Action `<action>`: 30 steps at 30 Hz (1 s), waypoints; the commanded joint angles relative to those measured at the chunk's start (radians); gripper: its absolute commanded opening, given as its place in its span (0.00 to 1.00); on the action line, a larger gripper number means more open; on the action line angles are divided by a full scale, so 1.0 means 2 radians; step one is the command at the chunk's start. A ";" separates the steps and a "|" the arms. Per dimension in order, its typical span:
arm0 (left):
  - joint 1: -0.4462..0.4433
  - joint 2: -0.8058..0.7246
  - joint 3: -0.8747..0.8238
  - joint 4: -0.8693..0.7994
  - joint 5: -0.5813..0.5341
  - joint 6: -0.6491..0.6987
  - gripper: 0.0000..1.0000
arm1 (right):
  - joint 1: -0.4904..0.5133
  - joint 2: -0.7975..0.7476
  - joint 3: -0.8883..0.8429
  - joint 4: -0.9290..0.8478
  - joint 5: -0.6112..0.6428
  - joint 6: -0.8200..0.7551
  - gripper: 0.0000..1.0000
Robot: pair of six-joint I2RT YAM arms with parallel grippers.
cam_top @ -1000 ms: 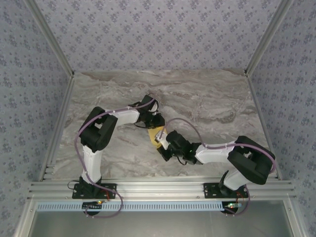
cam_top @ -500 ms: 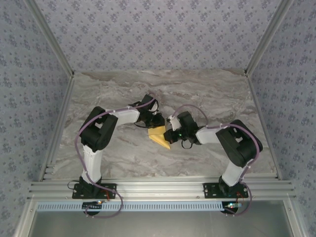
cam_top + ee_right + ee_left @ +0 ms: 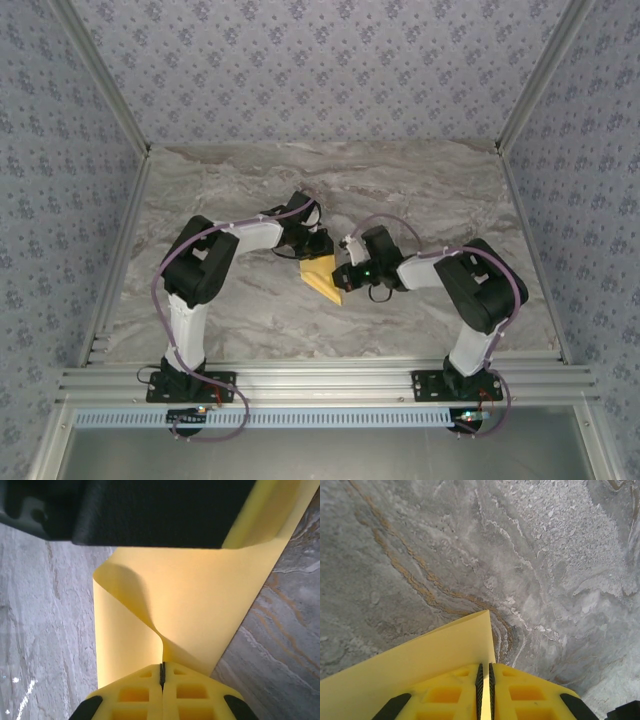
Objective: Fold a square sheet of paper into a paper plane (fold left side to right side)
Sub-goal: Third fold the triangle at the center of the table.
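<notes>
Since a second ago the right arm has pulled its elbow in from the far right of the bench (image 3: 420,200). The right end effector (image 3: 344,277) has shifted toward the back and now sits close beside the left end effector (image 3: 318,250). Over the last half second hardly anything has changed except a slight settling of that elbow.

The square sheet of paper (image 3: 320,278) lies between the two end effectors near the middle of the bench. From above it reads as a yellow wedge narrowing toward the near edge.

In the left wrist view the left end effector's fingers stand almost together with only a thin slit between them. The sheet's edge runs into that slit, so it is gripping the paper. The sheet spreads away to the left and rises to a corner over the grey marbled surface.

In the right wrist view the right end effector is closed on a pinch of the same sheet. From the pinch the paper rises and curls, one flap bowing leftward, and it passes under the dark body of the left arm. Whether any part of the sheet rests on the bench cannot be told.
</notes>
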 commanded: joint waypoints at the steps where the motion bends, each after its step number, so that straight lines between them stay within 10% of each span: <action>1: -0.006 0.017 0.009 -0.024 0.001 0.007 0.13 | 0.004 -0.017 -0.022 -0.003 -0.009 0.012 0.00; 30: -0.005 0.014 0.012 -0.028 0.003 0.008 0.13 | 0.005 0.015 0.026 -0.037 -0.003 0.005 0.00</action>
